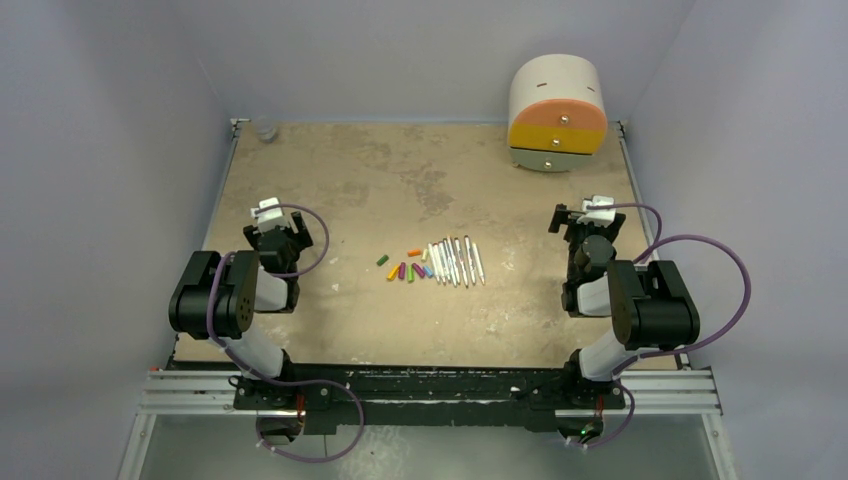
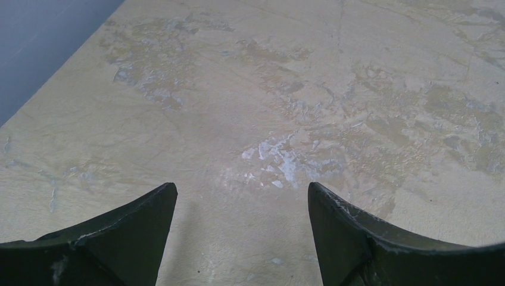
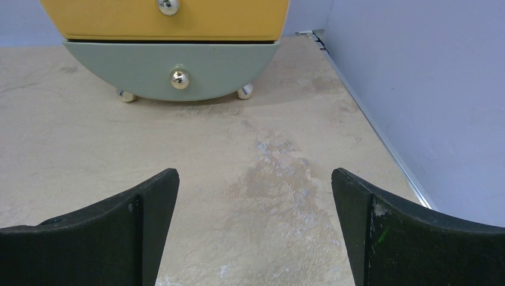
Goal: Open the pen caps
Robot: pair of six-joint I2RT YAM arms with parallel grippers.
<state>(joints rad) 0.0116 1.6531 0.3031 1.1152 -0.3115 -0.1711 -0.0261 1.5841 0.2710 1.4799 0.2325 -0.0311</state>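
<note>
Several white-barrelled pens [image 1: 456, 262] lie side by side at the table's middle. Loose coloured pen caps [image 1: 407, 269] lie just left of them: green, orange, yellow, magenta among them. My left gripper [image 1: 272, 222] is open and empty, well to the left of the caps. My right gripper [image 1: 590, 218] is open and empty, well to the right of the pens. In the left wrist view the gripper [image 2: 241, 196] shows only bare tabletop between its fingers. In the right wrist view the gripper [image 3: 255, 179] shows bare tabletop too. No pen or cap appears in either wrist view.
A round cream, orange and yellow drawer unit [image 1: 556, 113] stands at the back right; its yellow and green drawers [image 3: 171, 65] face the right gripper. A small clear item [image 1: 265, 129] sits at the back left corner. Walls [image 3: 429, 89] close the table's sides.
</note>
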